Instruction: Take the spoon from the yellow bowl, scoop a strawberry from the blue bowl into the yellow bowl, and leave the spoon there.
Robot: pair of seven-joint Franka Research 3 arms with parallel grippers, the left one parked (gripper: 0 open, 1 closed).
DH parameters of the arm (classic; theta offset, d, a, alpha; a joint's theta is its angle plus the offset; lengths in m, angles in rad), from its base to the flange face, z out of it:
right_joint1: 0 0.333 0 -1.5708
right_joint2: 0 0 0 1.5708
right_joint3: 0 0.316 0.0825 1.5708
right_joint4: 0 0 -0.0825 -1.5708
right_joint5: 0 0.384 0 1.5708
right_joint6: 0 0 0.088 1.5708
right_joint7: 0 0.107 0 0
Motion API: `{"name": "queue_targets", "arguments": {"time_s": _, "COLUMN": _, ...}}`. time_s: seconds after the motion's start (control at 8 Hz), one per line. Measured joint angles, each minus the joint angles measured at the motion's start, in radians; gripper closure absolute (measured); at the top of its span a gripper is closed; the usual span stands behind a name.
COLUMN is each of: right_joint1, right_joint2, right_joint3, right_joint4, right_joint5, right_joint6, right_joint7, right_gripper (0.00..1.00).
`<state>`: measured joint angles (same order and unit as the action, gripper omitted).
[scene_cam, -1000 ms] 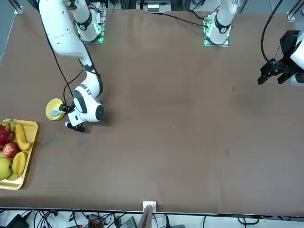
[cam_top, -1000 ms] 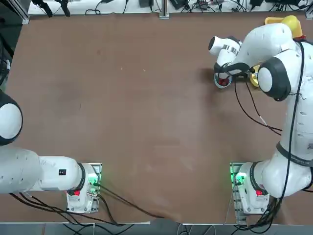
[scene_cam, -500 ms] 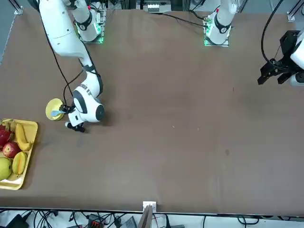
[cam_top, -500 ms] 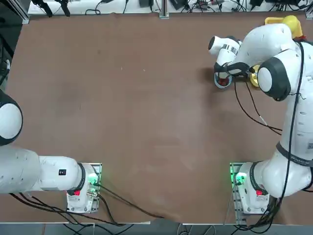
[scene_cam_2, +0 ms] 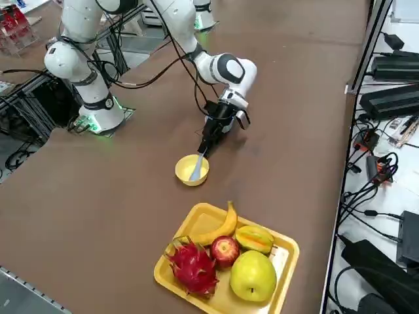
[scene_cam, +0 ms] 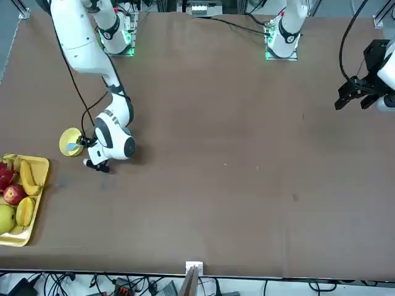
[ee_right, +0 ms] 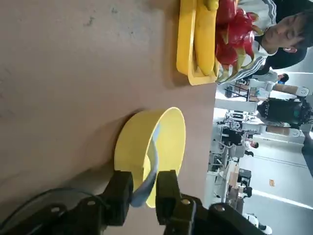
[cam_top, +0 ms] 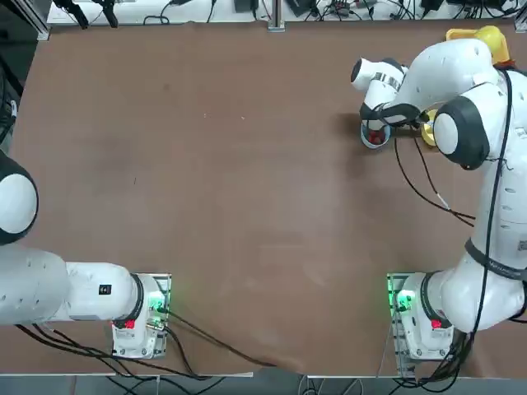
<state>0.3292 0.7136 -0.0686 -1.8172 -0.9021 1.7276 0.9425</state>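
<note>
The yellow bowl [scene_cam_2: 185, 174] stands on the table with the pale spoon [scene_cam_2: 196, 167] lying in it, handle propped over the rim. My right gripper [scene_cam_2: 204, 149] reaches down to that handle. In the wrist view its fingers [ee_right: 168, 188] are on both sides of the spoon [ee_right: 152, 152], still closing on its handle end just outside the yellow bowl [ee_right: 132, 142]. The front view shows the yellow bowl [scene_cam: 66, 140] and spoon [scene_cam: 75, 147] beside my wrist. The blue bowl [cam_top: 375, 137], with a red strawberry [cam_top: 377, 137] inside, sits right under my wrist, next to the yellow bowl [cam_top: 428, 134].
A rectangular yellow fruit tray [scene_cam_2: 278, 252] with a banana, apple, dragon fruit and other fruit lies just beyond the bowls, near the table's right edge. The tray [ee_right: 188, 49] also shows in the wrist view, with a person [ee_right: 288, 29] behind it.
The fingers have closed in on the spoon's handle. The arm has shifted very slightly; bowls and spoon stay where they were.
</note>
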Motion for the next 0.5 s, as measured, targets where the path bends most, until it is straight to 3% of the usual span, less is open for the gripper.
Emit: {"name": "queue_targets", "arguments": {"time_s": 0.5, "right_joint1": 0.000, "right_joint2": 0.000, "right_joint3": 0.000, "right_joint4": 0.013, "right_joint5": -0.005, "right_joint6": -0.014, "right_joint7": -0.001, "right_gripper": 0.75}}
